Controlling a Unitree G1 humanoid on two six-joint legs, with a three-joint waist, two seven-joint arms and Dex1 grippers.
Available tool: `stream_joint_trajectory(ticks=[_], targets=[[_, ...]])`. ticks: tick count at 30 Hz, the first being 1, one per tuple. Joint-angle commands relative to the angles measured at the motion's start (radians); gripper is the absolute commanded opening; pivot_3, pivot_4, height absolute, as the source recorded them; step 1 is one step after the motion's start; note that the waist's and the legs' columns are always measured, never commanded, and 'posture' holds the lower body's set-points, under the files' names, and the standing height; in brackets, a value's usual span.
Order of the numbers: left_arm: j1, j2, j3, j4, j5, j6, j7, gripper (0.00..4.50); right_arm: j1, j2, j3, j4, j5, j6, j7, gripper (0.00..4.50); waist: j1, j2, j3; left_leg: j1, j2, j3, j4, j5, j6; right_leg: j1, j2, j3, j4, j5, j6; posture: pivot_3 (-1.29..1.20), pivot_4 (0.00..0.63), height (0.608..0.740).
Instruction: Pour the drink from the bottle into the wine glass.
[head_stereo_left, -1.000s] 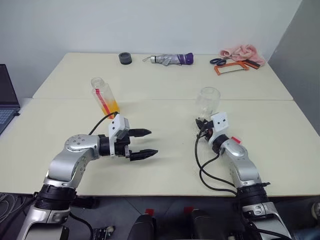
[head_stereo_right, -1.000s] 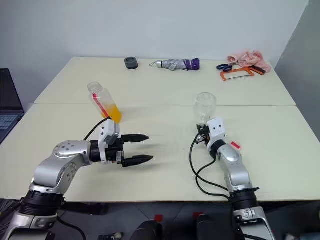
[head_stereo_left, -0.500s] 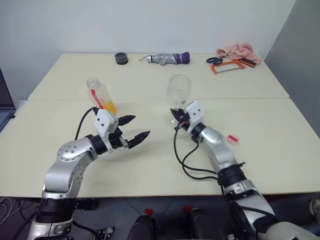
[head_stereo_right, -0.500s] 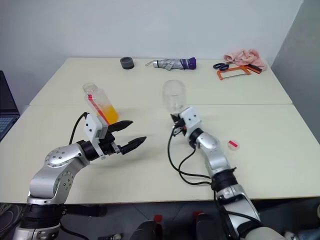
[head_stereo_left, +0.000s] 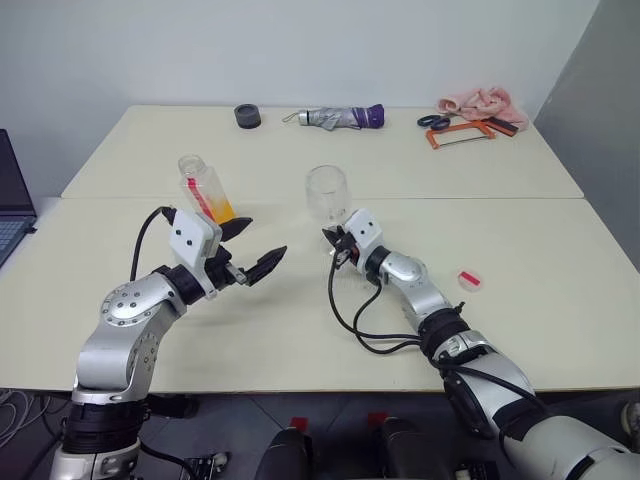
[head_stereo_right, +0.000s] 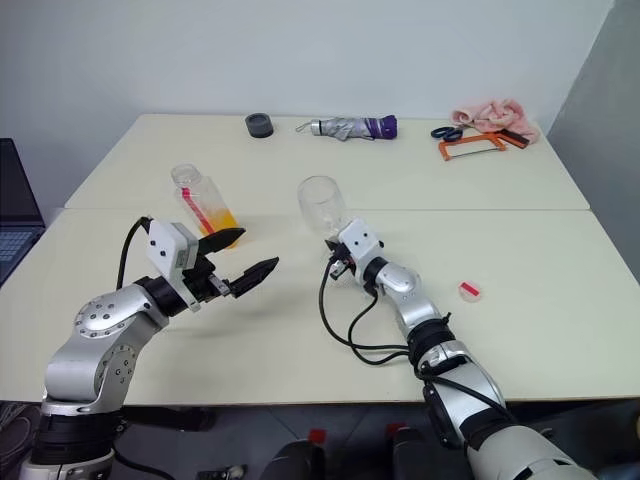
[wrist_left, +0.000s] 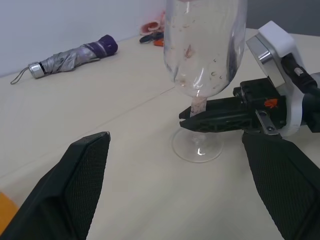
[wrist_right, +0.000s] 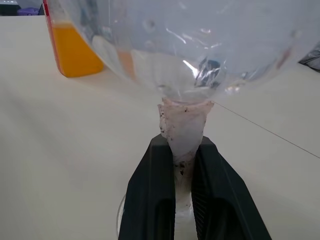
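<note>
The bottle stands upright on the table's left half, with the orange drink low inside it. Just right of it and nearer me, my left gripper is open and holds nothing. One fingertip is close beside the bottle's base. The clear wine glass stands at the table's middle, its foot down at the table. My right gripper is shut on the glass's stem, below the bowl. In the right wrist view the bottle shows behind the bowl.
Along the far edge lie a black tape roll, a folded umbrella, scissors with an orange saw and a pink cloth. A small red piece lies right of my right arm. A laptop sits at the left.
My right gripper has carried the wine glass leftward to the table's middle. My left gripper has risen a little and swung toward the bottle, still open.
</note>
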Motion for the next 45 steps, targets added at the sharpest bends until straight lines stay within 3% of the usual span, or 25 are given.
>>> stream_joint_trajectory(ticks=[1, 10, 11, 23, 32, 38, 45], targets=[[-0.026, 0.005, 0.023, -0.062, -0.037, 0.016, 0.005, 4.50, -0.010, 0.005, -0.015, 0.006, 0.002, -0.006, 0.006, 1.10, 0.000, 0.000, 0.000, 0.000, 0.000, 0.000, 0.000, 0.000, 0.000, 0.000, 0.000, 0.000, 0.000, 0.000, 0.000, 0.00, 0.150, 0.740], [-0.076, 0.000, 0.018, -0.059, -0.049, 0.029, 0.009, 4.50, 0.017, 0.009, -0.017, -0.030, 0.008, 0.001, 0.029, 4.25, -0.002, 0.000, 0.000, 0.000, 0.000, 0.000, 0.000, 0.000, 0.000, 0.000, 0.000, 0.000, 0.000, 0.000, 0.000, 0.00, 0.150, 0.740], [-0.078, 0.000, 0.018, -0.058, -0.049, 0.029, 0.010, 4.50, 0.023, 0.008, -0.017, -0.037, 0.009, 0.002, 0.031, 4.44, -0.001, 0.000, 0.000, 0.000, 0.000, 0.000, 0.000, 0.000, 0.000, 0.000, 0.000, 0.000, 0.000, 0.000, 0.000, 0.00, 0.150, 0.740], [-0.104, 0.001, 0.014, -0.058, -0.047, 0.028, 0.014, 4.50, 0.128, -0.027, -0.013, -0.164, 0.009, 0.056, 0.059, 4.44, 0.000, 0.000, 0.000, 0.000, 0.000, 0.000, 0.000, 0.000, 0.000, 0.000, 0.000, 0.000, 0.000, 0.000, 0.000, 0.00, 0.150, 0.740], [-0.096, -0.010, 0.015, -0.059, -0.049, 0.023, 0.025, 4.50, 0.281, -0.099, -0.012, -0.433, 0.026, 0.186, 0.092, 4.44, 0.002, 0.000, 0.000, 0.000, 0.000, 0.000, 0.000, 0.000, 0.000, 0.000, 0.000, 0.000, 0.000, 0.000, 0.000, 0.00, 0.150, 0.740], [-0.065, -0.030, 0.018, -0.048, -0.031, 0.024, 0.054, 4.50, 0.429, -0.176, 0.006, -0.693, 0.030, 0.285, 0.131, 4.44, 0.004, 0.000, 0.000, -0.001, 0.000, 0.000, 0.000, 0.000, 0.000, 0.000, 0.000, 0.000, -0.001, 0.000, 0.000, 0.00, 0.150, 0.740], [0.064, -0.111, 0.026, -0.033, 0.091, 0.000, 0.261, 4.50, 0.626, -0.313, 0.028, -1.109, 0.134, 0.439, 0.262, 4.44, 0.009, 0.000, 0.000, 0.000, 0.001, 0.000, 0.000, 0.000, 0.000, 0.001, 0.000, 0.000, 0.000, 0.000, 0.000, 0.00, 0.150, 0.740]])
